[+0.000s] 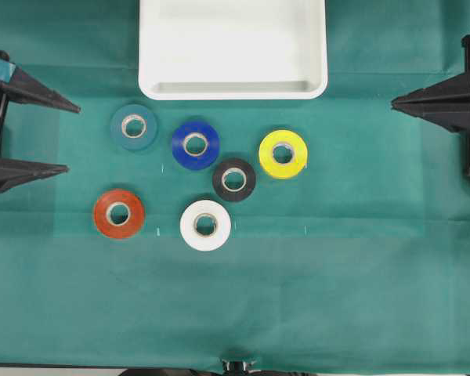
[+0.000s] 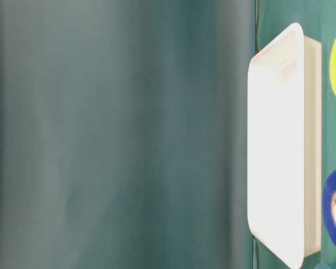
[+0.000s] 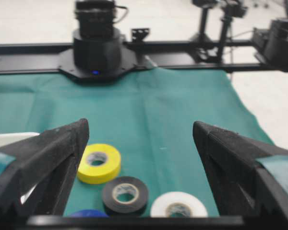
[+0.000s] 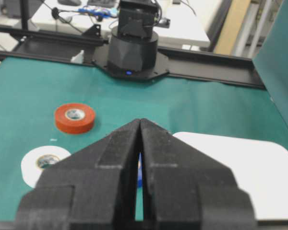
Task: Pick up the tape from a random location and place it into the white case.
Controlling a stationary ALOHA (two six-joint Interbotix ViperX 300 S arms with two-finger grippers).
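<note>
Nearest the front edge of the green-covered worktop (image 1: 313, 313): the tape (image 1: 205, 225), a white roll lying flat, untouched, well apart from both pincers. Just left and slightly farther back, an orange roll (image 1: 118, 213), also flat. Behind the tape, almost touching it, a black roll (image 1: 234, 179); beside that, a yellow roll (image 1: 283, 153) to the right and a blue roll (image 1: 195, 145) to the left, with a teal roll (image 1: 134, 126) farther left still. At the left edge, the left pincer (image 1: 66, 137), spread wide and holding nothing, level with the rolls. At the right edge, the right pincer (image 1: 395, 101), closed to a point with nothing between. Farthest back, the white case (image 1: 152, 47), resting against the far edge, nothing inside.
</note>
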